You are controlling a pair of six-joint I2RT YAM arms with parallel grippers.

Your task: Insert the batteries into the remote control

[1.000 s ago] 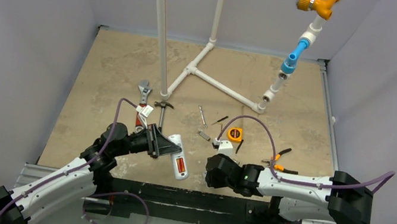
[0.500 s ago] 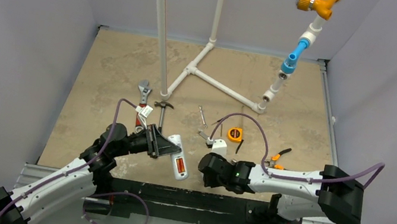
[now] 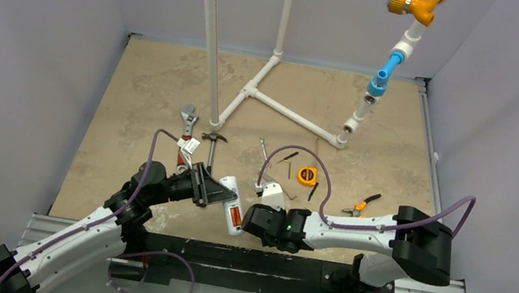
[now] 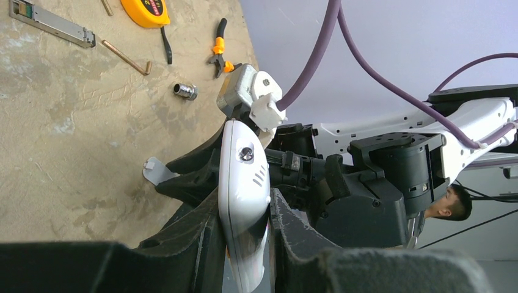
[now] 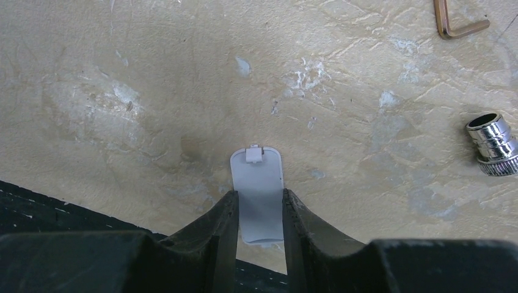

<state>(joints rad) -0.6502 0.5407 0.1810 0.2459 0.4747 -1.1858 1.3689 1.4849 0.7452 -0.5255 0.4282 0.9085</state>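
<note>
My left gripper [image 3: 216,192] is shut on the white remote control [image 3: 231,199] and holds it above the table's near edge. The orange-red batteries [image 3: 234,214] show in the recess on its back. In the left wrist view the remote [image 4: 243,177] stands edge-on between my left fingers [image 4: 244,244]. My right gripper [image 3: 254,219] sits just right of the remote's lower end. It is shut on a small white battery cover [image 5: 259,195], which sticks out from the right gripper [image 5: 259,213] over the table. The cover also shows in the left wrist view [image 4: 156,171].
An orange tape measure [image 3: 306,175], a red-handled wrench [image 3: 187,123], a small hammer [image 3: 213,143], orange-handled pliers [image 3: 361,204] and a white pipe frame [image 3: 278,106] lie farther back. A chrome socket [image 5: 492,143] and a hex key [image 5: 458,27] lie near the right gripper.
My right arm has swung left, turning its gripper, which was already near the remote. The left arm and the remote have not moved.
</note>
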